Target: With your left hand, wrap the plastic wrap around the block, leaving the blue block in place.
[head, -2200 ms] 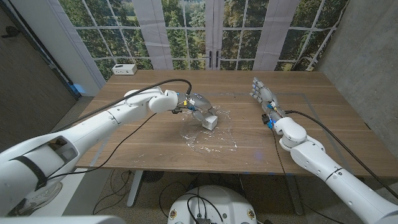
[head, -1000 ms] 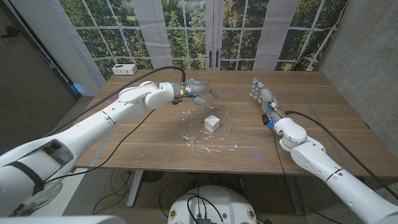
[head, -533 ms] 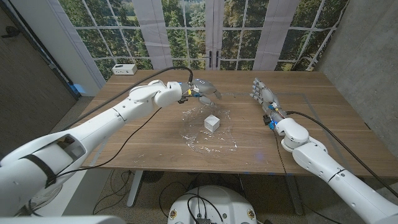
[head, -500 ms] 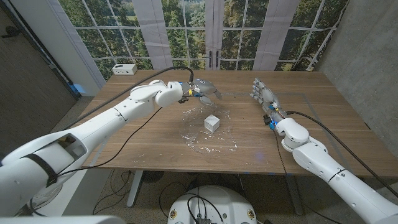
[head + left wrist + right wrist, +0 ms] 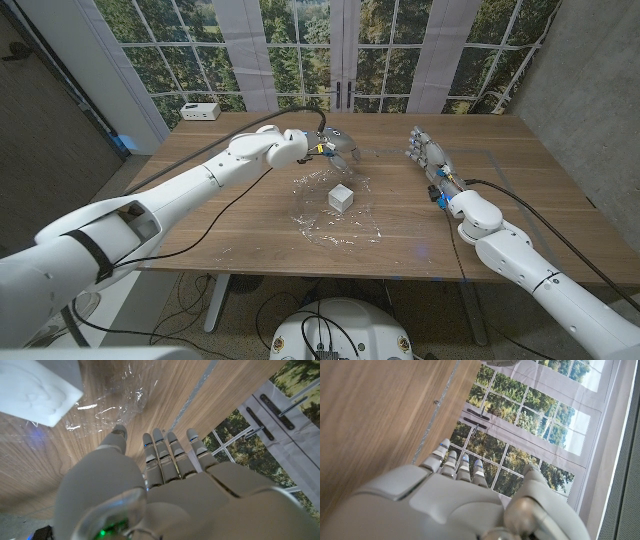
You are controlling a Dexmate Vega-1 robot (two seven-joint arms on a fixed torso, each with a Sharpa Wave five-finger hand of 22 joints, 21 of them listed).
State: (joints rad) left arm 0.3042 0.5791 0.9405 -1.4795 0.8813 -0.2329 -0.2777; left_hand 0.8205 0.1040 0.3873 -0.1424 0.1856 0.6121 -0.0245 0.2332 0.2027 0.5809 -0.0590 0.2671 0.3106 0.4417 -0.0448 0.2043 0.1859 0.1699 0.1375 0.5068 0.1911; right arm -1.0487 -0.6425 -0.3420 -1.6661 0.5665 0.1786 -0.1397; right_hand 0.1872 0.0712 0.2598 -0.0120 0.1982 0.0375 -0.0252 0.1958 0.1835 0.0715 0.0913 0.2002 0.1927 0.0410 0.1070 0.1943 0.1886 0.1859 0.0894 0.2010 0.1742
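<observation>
Left hand (image 5: 338, 148) has lifted off the block (image 5: 341, 197) and gone past the wrap's (image 5: 335, 222) far edge, fingers spread, empty. Block isn't wrapped yet; right hand (image 5: 424, 152) idle, open.

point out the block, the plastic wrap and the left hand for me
block (image 5: 341, 197), head view, on its top face
plastic wrap (image 5: 335, 232), head view, on the crinkled sheet in front of the block
left hand (image 5: 338, 147), head view, on the back of the hand
</observation>
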